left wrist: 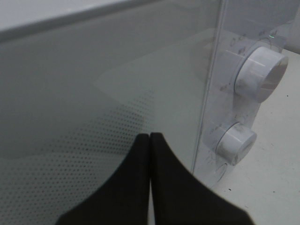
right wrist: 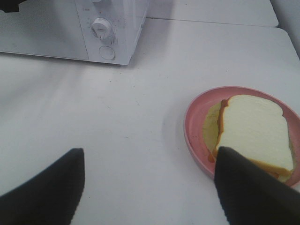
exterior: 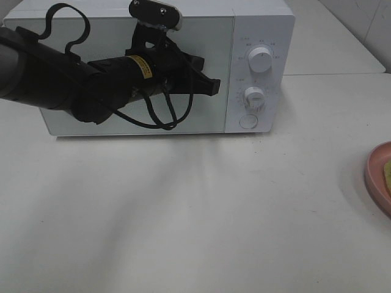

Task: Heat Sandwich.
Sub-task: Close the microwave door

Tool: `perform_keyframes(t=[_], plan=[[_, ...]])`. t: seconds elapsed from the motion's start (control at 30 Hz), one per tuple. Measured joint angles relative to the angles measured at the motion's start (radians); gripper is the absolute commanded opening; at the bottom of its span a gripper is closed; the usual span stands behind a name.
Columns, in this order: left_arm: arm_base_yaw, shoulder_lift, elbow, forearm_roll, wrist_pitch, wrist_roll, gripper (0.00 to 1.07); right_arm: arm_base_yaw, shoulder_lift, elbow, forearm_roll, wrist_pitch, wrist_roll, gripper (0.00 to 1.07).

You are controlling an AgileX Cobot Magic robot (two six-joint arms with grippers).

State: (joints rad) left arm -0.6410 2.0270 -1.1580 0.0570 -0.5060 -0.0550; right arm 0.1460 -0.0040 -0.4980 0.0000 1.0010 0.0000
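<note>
The sandwich [right wrist: 253,133], white bread with reddish filling and pale lettuce at its edge, lies on a round pink plate [right wrist: 193,123]. In the high view only a sliver of the sandwich [exterior: 387,171] shows on that plate [exterior: 376,177] at the table's right edge. My right gripper [right wrist: 150,152] hangs open above the table, one finger [right wrist: 248,187] over the plate's near side, touching nothing. The white microwave [exterior: 259,24] stands at the back with its door [exterior: 214,36] closed. My left gripper [exterior: 211,85] is shut and empty, its tips [left wrist: 150,137] at the door glass near the door's right edge.
The microwave's control panel carries two round knobs [exterior: 261,59] [exterior: 255,96] and a round button [exterior: 247,121] below them. The black left arm [exterior: 61,79] crosses in front of the door. A second table [exterior: 330,43] sits behind at the right.
</note>
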Motion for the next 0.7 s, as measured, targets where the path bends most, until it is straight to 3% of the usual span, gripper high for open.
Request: perform_keyframes(t=[0.43, 0.7], plan=[[0.0, -0.004, -0.001, -0.004, 0.043, -0.004, 0.0, 0.0, 0.0, 0.0, 0.0, 0.0, 0.0, 0.74], [0.006, -0.057, 0.058, -0.057, 0.052, -0.004, 0.0, 0.0, 0.0, 0.0, 0.0, 0.0, 0.0, 0.74]])
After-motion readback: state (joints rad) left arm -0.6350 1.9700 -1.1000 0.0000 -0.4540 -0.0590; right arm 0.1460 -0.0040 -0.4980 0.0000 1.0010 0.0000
